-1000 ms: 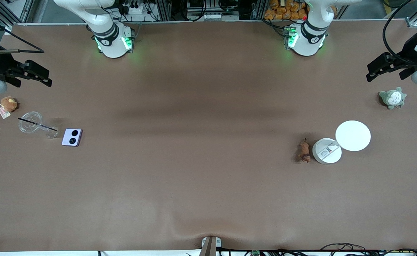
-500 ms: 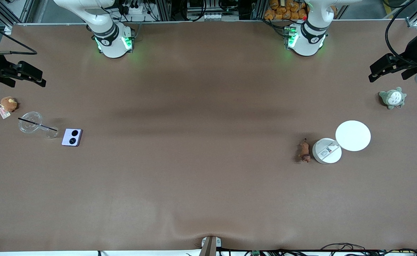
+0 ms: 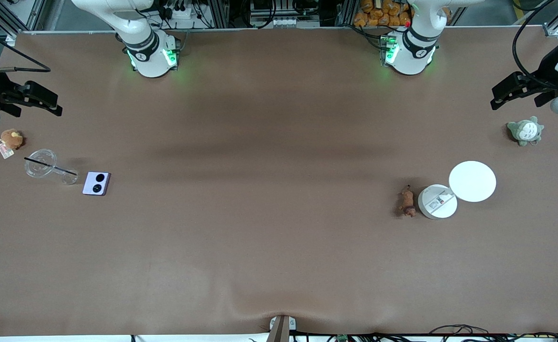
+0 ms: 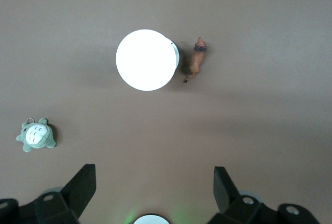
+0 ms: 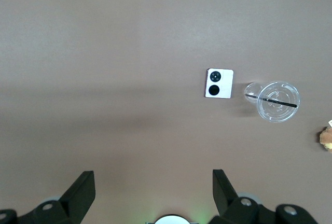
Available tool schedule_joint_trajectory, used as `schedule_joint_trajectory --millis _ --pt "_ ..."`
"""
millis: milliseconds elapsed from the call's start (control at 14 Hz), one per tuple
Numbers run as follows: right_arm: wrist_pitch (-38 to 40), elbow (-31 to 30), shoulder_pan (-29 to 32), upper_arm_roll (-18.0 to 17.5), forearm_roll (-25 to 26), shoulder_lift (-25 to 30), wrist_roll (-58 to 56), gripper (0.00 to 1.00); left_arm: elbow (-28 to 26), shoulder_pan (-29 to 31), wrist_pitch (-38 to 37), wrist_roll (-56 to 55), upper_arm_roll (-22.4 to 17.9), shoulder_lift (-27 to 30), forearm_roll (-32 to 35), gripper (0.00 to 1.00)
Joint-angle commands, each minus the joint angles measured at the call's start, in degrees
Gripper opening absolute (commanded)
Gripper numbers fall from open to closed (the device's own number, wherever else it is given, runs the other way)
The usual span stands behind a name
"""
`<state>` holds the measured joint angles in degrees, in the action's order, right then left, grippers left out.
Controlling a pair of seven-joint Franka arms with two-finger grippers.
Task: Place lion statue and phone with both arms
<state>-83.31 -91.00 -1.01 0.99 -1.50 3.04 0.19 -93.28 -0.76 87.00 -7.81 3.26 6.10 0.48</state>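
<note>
Presently, items as found on the brown table [image 3: 279, 237]:

Lion statue [image 3: 407, 201]: small reddish-brown figurine lying on the table toward the left arm's end, just beside the smaller white disc at its 9 o'clock in the front view; seen also from the left wrist [image 4: 196, 62].

Phone [image 3: 96, 183]: square, pale lavender, folded, two black camera circles facing up; flat on the table toward the right arm's end, near the clear cup; seen also from the right wrist [image 5: 219, 83].

Left gripper [image 3: 509, 90]: in the air over the table's edge at the left arm's end, at about 11 o'clock from the grey-green plush in the front view; jaws spread wide, holding nothing.

Right gripper [image 3: 46, 100]: in the air over the table's edge at the right arm's end, at about 1 o'clock from the brown plush; jaws spread wide, holding nothing.

White discs: larger [image 3: 472, 181] overlapping the smaller [image 3: 437, 202], which bears a label.

Clear cup [image 3: 41, 163]: standing upright with a black straw [image 3: 51, 166] in it.

Grey-green plush [image 3: 525, 131]: white belly, near the table's end.

Brown plush [image 3: 11, 138]: round, tagged.
</note>
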Motion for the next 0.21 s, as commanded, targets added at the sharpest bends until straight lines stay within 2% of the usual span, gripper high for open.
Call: schedule_joint_trajectory --millis 0,143 --pt "-0.1 0.0 -0.7 0.5 0.2 0.7 -0.5 1.0 1.3 0.4 -0.6 1.0 -0.2 0.7 -0.8 1.0" --pt "0.0 -0.1 -0.7 0.5 0.1 0.7 -0.5 1.0 2.6 0.4 -1.7 0.3 -0.2 0.4 -0.8 1.0"
